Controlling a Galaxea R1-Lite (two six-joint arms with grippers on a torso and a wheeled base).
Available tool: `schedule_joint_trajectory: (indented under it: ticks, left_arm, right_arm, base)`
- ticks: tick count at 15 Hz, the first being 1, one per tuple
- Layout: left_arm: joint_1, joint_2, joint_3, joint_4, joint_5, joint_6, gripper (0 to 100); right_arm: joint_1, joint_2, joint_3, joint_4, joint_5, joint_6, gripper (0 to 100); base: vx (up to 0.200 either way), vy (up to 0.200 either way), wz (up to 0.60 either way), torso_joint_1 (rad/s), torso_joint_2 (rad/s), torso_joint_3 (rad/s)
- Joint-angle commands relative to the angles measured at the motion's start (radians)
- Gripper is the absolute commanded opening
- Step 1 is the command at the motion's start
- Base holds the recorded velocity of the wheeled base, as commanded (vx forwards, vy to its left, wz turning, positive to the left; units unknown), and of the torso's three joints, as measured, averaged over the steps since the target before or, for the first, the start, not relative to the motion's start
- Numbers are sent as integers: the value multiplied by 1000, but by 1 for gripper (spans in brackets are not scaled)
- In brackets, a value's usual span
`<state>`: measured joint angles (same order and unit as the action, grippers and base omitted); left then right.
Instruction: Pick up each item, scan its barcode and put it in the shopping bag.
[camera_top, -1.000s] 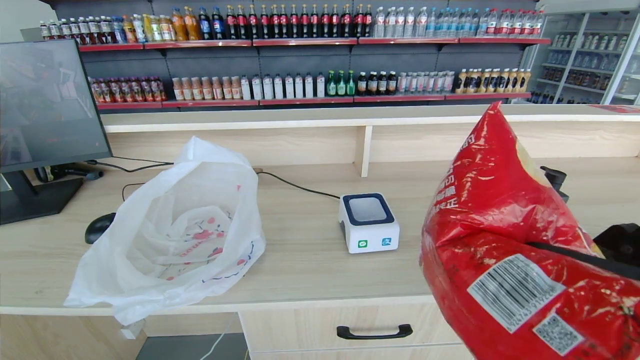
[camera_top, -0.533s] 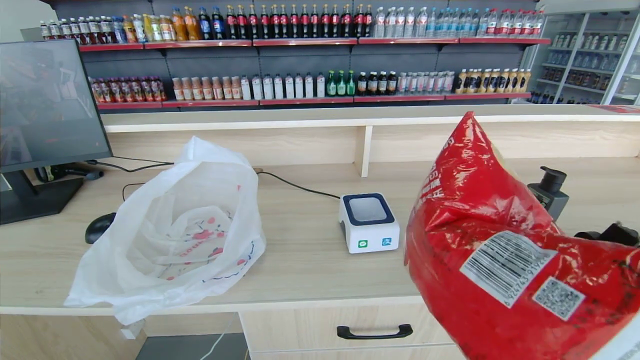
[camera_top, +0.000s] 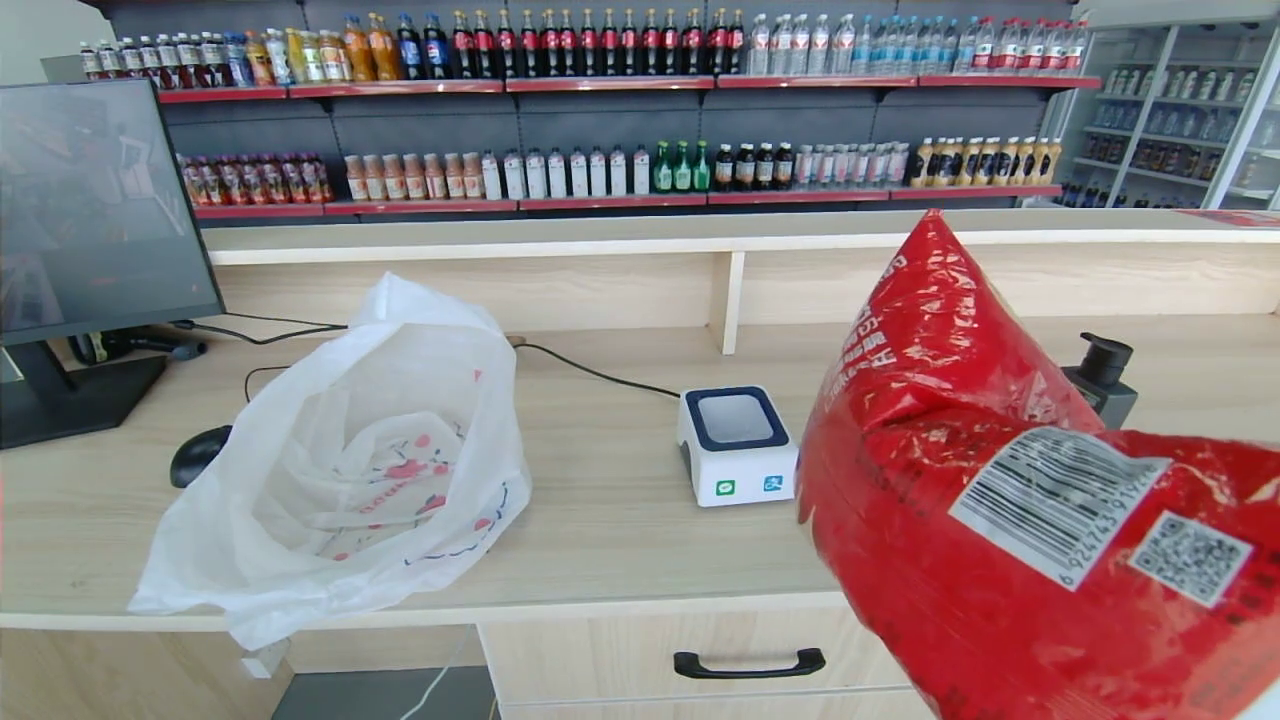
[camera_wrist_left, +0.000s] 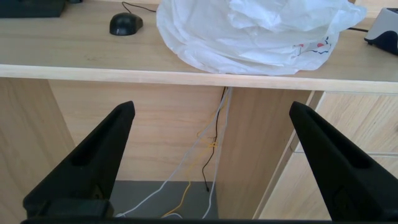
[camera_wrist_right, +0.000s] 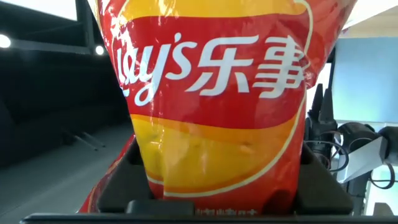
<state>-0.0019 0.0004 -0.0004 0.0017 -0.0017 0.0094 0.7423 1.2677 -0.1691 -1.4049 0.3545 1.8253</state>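
Grips the chip bag (camera_wrist_right: 211, 93) with the right hand (camera_wrist_right: 214, 186), per the right wrist view: fingers (camera_wrist_right: 118, 186) closed against both sides of one end, printed front toward that camera. Settles the grip, but not how the bag stands to the table (camera_wrist_left: 62, 46).

Left wrist view: has the left hand (camera_wrist_left: 211, 165) open, holding nothing, low before the table front, probably parked clear of the work. Catches the shopping bag (camera_wrist_left: 255, 31) slumped to the table edge, a mouse (camera_wrist_left: 126, 23) beside it, and 1 corner of the scanner (camera_wrist_left: 384, 34).

Head view: supplies the layout. Places the chip bag raised off the table at the right, near the scanner and above its level, well apart from the shopping bag. Turns the barcode (camera_top: 1055, 503) up toward the head camera, not down at the scanner window, so likely wants tilting over before a read. Leaves bagging not yet done.
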Motion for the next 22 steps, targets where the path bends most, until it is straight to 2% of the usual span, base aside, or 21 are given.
schedule_joint_trajectory:
  ticks: [1, 13, 16, 22]
  left_arm:
    - [0, 0, 0, 0, 0, 0, 100]
    - [0, 0, 0, 0, 0, 0, 100]
    - [0, 0, 0, 0, 0, 0, 100]
    - [0, 0, 0, 0, 0, 0, 100]
  right_arm:
    - [3, 9, -4, 0, 1, -1, 0]
    - [3, 4, 0, -2, 0, -4, 0]
    - [2, 9, 2, 0, 1, -44, 0]
    - [-3, 131, -67, -3, 4, -534, 0]
  base:
    - [0, 0, 0, 0, 0, 0]
    - [0, 0, 0, 0, 0, 0]
    - [0, 0, 0, 0, 0, 0]
    - [0, 0, 0, 0, 0, 0]
